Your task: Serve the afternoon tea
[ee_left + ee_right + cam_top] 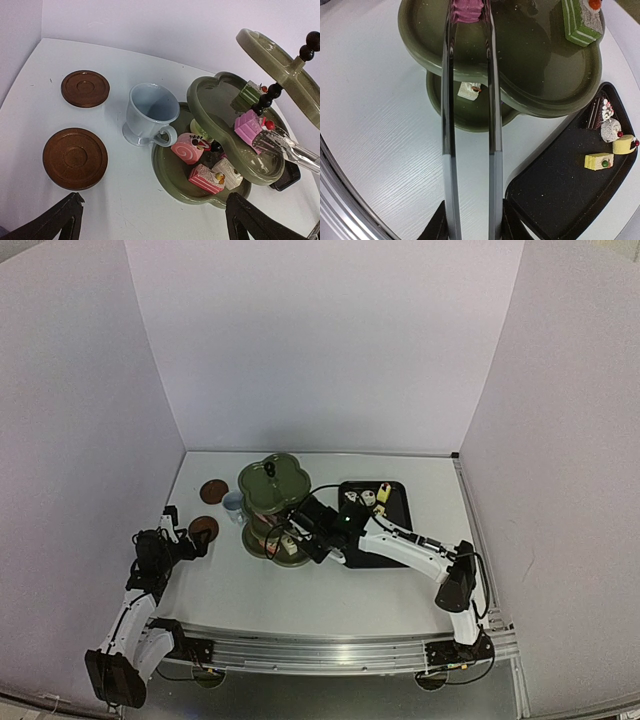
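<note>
The olive-green three-tier stand (270, 505) is mid-table. My right gripper (470, 227) is shut on the metal tongs (448, 125). Their tips flank a pink cake (467, 10) on the middle tier (220, 100), near a green cake (580, 20). On the bottom tier lie a pink roll (187, 148), a pink slice (206, 178) and a white cake (227, 172). A pale blue cup (149, 112) stands against the stand's left side, with two brown coasters (85, 88) (75, 158) further left. My left gripper (155, 205) is open and holds nothing, near the closer coaster.
A black rectangular tray (560, 190) right of the stand holds a yellow-green slice (599, 161), a yellow roll (625, 144) and a chocolate cake (609, 130). White walls enclose the table on three sides. The right arm (400, 545) crosses over the tray.
</note>
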You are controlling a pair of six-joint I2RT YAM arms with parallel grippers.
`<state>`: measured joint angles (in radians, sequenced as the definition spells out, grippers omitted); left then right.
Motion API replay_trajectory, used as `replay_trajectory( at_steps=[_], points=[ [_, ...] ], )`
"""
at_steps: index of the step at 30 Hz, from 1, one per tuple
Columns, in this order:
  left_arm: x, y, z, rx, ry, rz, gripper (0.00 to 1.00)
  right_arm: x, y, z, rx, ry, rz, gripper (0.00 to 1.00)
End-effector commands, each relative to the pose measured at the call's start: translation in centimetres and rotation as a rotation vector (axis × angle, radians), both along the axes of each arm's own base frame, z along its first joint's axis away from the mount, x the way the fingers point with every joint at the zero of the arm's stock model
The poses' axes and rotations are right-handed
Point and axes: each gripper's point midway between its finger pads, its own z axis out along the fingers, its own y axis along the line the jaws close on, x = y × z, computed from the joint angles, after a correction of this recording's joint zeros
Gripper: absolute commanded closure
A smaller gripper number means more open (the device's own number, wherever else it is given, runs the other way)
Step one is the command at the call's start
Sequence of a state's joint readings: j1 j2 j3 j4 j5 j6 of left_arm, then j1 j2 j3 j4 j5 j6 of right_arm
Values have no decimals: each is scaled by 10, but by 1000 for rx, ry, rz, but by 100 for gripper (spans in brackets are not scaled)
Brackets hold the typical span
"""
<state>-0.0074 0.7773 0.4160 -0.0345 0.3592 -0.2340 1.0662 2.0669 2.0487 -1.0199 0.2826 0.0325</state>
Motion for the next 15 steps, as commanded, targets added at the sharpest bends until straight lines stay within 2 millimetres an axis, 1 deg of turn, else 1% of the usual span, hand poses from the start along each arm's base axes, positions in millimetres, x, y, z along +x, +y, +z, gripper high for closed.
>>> replay_trajectory(
  at_steps=[1, 6, 9, 15],
  points=[
    [1, 1, 4, 11, -26, 0, 0, 9, 1, 17, 32, -29, -37, 71],
    [1, 0, 3, 9, -24, -6, 0, 7, -2, 26, 47, -31, -46, 69],
    [1, -1, 3, 6, -22, -12, 0, 0, -1, 35, 84, -12, -38, 69],
    [1, -2, 2, 1, -20, -19, 0, -7, -6, 52, 134, 0, -44, 69]
  ],
)
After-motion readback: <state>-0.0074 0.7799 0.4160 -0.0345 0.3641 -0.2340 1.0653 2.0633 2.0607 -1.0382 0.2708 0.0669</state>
